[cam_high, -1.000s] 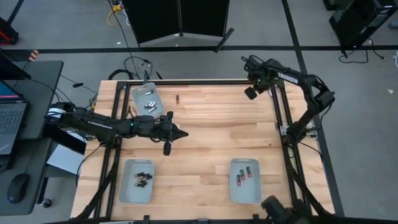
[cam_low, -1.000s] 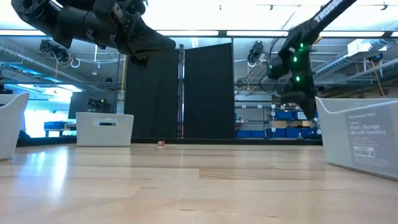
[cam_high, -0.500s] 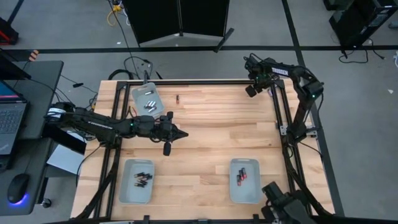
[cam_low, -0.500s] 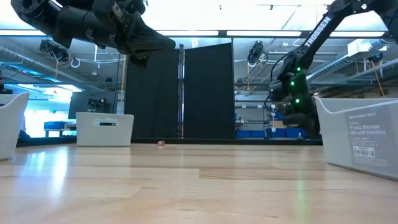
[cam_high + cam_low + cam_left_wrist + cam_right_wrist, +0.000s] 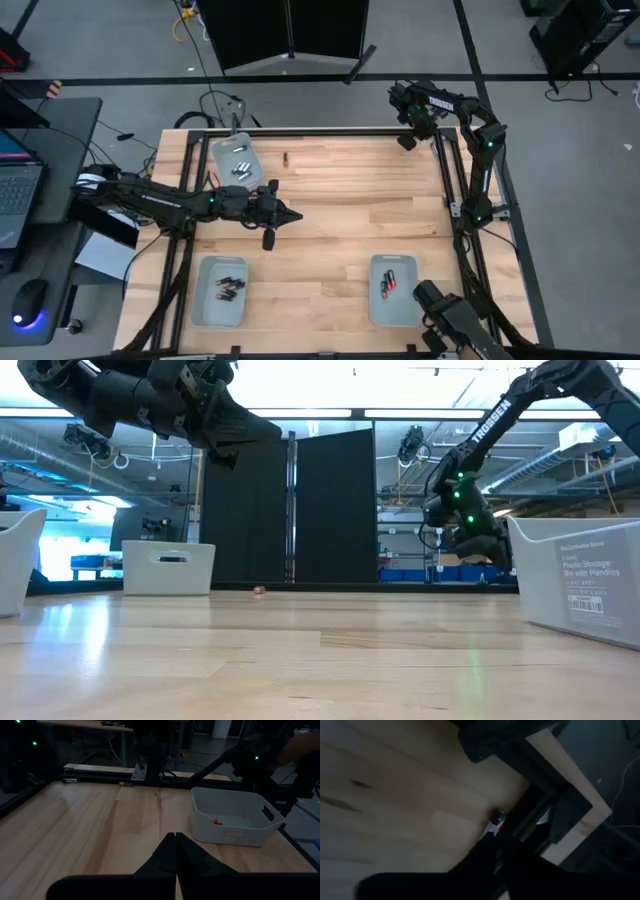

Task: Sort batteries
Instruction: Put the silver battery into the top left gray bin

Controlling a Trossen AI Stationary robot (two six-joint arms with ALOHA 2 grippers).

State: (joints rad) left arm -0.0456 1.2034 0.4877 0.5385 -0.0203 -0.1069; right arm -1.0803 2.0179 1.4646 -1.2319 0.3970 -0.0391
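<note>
A lone battery (image 5: pixel 285 158) lies on the wood near the far edge, also seen as the small pink battery (image 5: pixel 259 590). Silvery batteries sit in the far-left tray (image 5: pixel 225 150), dark ones in the near-left tray (image 5: pixel 205 300), red-ended ones in the near-right tray (image 5: pixel 405 300). My left gripper (image 5: pixel 297 216) hovers shut above the table's middle, raised (image 5: pixel 275 430). My right gripper (image 5: pixel 404 141) is low at the far right corner, fingers shut (image 5: pixel 494 836). A small battery with a red end (image 5: pixel 497 817) lies just beyond them, beside the dark frame rail (image 5: pixel 530 805). My right gripper points its shut fingertips at the small battery (image 5: pixel 496 821) next to the rail. Whether they touch it I cannot tell, because the fingers cover the spot.
The left wrist view shows the near-right tray (image 5: pixel 250 827) with a red battery (image 5: pixel 216 822) inside. Black frame rails run along the table's far and right edges (image 5: pixel 445 170). Bare wood (image 5: pixel 350 220) lies between the trays.
My right arm has folded back, and its gripper has moved toward the table's far edge and down to the far right corner. My left arm has kept still.
</note>
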